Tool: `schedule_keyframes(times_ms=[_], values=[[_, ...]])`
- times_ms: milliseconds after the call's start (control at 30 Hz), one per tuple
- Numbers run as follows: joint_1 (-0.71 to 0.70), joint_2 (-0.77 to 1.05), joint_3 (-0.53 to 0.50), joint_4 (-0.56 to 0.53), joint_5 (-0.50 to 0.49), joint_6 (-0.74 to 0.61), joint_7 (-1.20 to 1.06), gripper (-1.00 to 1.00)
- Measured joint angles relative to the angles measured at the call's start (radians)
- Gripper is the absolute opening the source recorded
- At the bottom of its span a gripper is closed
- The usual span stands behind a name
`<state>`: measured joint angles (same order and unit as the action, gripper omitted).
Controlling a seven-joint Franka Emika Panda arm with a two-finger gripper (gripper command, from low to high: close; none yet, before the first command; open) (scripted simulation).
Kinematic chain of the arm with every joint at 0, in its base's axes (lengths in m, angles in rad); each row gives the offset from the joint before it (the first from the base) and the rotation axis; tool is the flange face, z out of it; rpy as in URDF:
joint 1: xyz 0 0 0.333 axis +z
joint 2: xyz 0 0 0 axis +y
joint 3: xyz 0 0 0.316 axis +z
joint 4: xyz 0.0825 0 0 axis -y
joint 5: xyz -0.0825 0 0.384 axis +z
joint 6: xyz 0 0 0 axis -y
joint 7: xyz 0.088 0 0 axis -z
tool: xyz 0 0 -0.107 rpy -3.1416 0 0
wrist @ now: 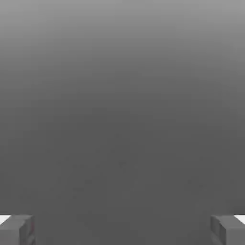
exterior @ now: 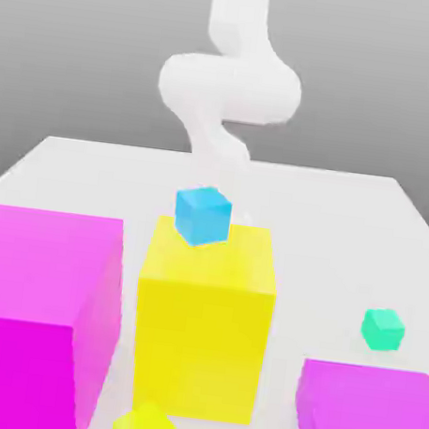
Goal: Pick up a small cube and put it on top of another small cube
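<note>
Waiting above table, gripper (wrist: 122,229) fingers wide apart, empty.
Green cube (exterior: 383,329) sits clear on table w/ open access; blue cube (exterior: 202,215) near yellow block (exterior: 203,321).

a table (exterior: 352,207) holds two large blocks at the exterior view's left (exterior: 31,314) and right (exterior: 368,417), a tall block (exterior: 202,335) between them, with another small cube (exterior: 202,215) on top of it and the small cube (exterior: 383,329) to its right.
</note>
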<state>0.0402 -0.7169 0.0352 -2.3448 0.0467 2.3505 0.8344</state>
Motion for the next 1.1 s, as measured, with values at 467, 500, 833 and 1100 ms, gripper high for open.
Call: schedule_keyframes(times_ms=[467, 500, 833, 1100], values=[[0.207, 0.459, 0.314, -0.252, 0.139, 0.286, 0.287, 0.00], [0.218, 0.492, 0.340, -0.270, 0.133, 0.307, 0.319, 0.00], [0.407, 0.857, 0.372, -0.405, -0.264, 0.528, 0.830, 0.00], [0.602, 1.028, 0.139, -0.367, -0.448, 0.659, 0.976, -1.00]])
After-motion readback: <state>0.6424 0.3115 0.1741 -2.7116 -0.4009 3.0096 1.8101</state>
